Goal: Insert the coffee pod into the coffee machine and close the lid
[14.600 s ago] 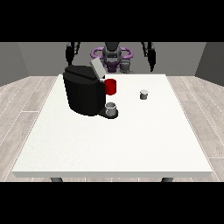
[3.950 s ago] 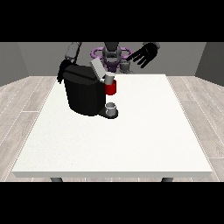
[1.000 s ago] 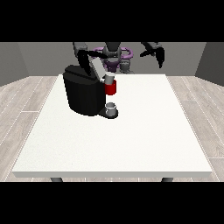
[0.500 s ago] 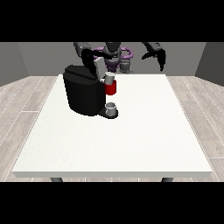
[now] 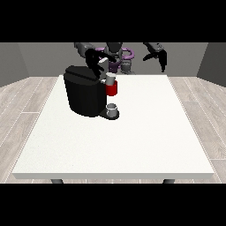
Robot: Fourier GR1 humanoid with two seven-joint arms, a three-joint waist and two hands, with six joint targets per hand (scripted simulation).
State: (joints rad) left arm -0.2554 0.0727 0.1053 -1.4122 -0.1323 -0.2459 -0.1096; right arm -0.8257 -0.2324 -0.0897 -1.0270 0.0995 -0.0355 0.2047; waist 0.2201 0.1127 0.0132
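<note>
Two black hands are showing near the top of the frame, above the far edge of a large white table (image 5: 132,141). One black coffee machine (image 5: 84,90) is sitting on the table in the upper left of the frame, its body dark and rounded. A red part (image 5: 112,89) is sticking out of the machine's front at the right, with a small pale piece just above it. Below the red part, a small grey cup (image 5: 112,109) is standing on the machine's base.

The hand at the view's left (image 5: 94,63) is reaching down over the top of the machine, touching or nearly touching the lid (image 5: 103,67), a pale panel that is tilting upward at the machine's top right. Whether its fingers are curling round the lid or lying straight against it cannot be told from this view.

The hand at the view's right (image 5: 159,56) is hanging in the air in the upper right of the frame, well apart from the machine, its fingers pointing downward, relaxed and holding nothing.

The coffee pod is no longer on the table; it is the small pale piece sitting in the red part at the machine's front. The robot's torso (image 5: 115,55) is standing at the top centre.
</note>
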